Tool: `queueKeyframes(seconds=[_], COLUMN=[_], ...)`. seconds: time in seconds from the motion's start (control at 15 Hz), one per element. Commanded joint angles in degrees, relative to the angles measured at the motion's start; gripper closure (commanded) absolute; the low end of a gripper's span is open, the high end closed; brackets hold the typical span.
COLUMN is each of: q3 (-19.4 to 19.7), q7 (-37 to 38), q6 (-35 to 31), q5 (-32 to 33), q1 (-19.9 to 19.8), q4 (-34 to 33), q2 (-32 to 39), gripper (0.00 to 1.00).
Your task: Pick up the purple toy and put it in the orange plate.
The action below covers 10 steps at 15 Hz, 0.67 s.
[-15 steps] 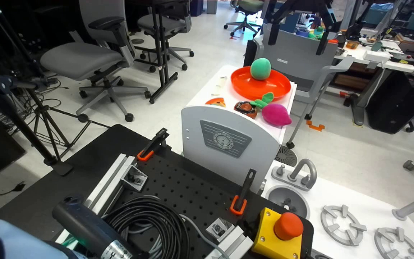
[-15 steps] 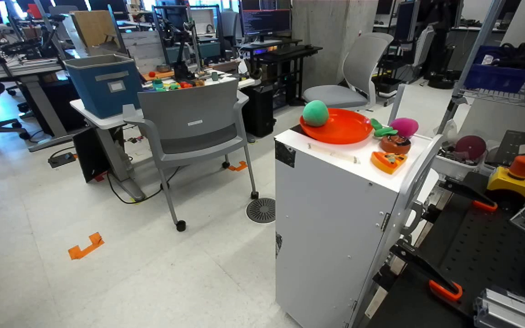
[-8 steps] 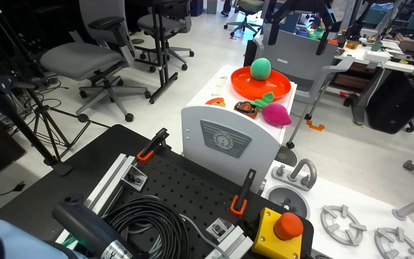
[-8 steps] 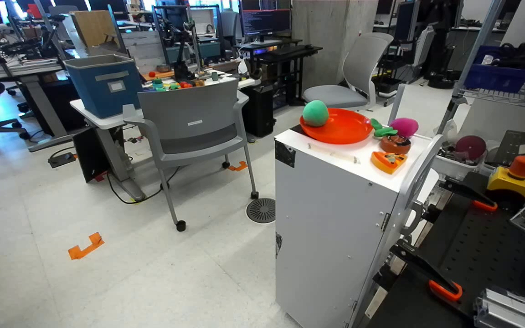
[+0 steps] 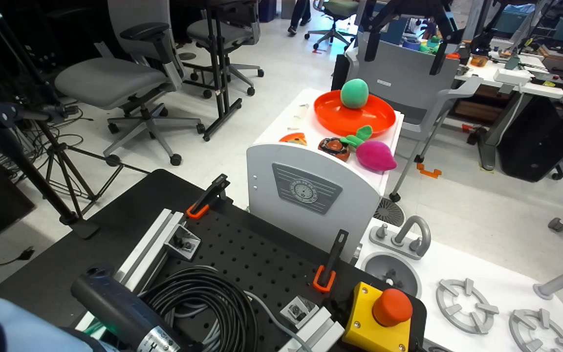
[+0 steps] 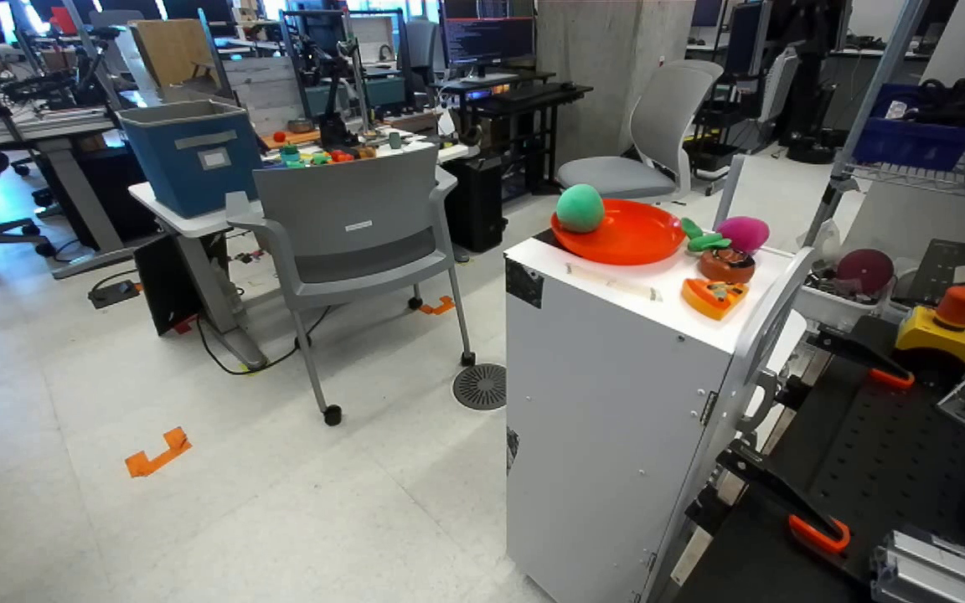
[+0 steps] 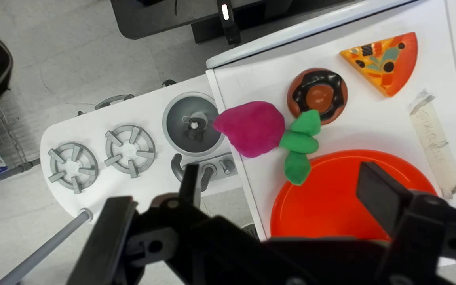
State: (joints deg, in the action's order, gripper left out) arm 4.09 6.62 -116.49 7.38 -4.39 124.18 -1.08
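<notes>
The purple toy (image 5: 375, 156), a plump magenta plush with green leaves, lies on the white cabinet top in both exterior views. In the wrist view the toy (image 7: 255, 128) rests close to the cabinet's edge, and one leaf tip overlaps the rim of the orange plate (image 7: 331, 206). That plate (image 6: 625, 234) is round, shallow and holds a green ball (image 6: 580, 208). My gripper (image 5: 404, 57) hangs high above the cabinet, its fingers wide apart and pointing down. Seen from the wrist, the gripper (image 7: 285, 188) is open with nothing held; the green ball is hidden there.
Beside the toy sits a chocolate donut (image 7: 317, 95), with a pizza slice (image 7: 388, 63) farther along. A raised grey panel (image 5: 306, 190) borders the cabinet top. A sink (image 5: 391, 276) with a faucet (image 5: 413, 234) lies lower down. A grey chair (image 5: 394, 78) stands behind the cabinet.
Arm, toy and plate have kept their places. Far back in an exterior view, a walking person's legs have come into sight beside a distant chair.
</notes>
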Motion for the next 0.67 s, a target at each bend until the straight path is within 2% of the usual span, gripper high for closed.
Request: queueKeyframes(seconds=[0.0, 0.6], q3=[0.08, 0.04], q7=[-0.13, 0.06], q6=[0.86, 0.16], q5=[-0.58, -0.02], q1=[-0.01, 0.03], q4=[-0.99, -0.14], q2=[0.61, 0.36], gripper=[0.0, 0.0])
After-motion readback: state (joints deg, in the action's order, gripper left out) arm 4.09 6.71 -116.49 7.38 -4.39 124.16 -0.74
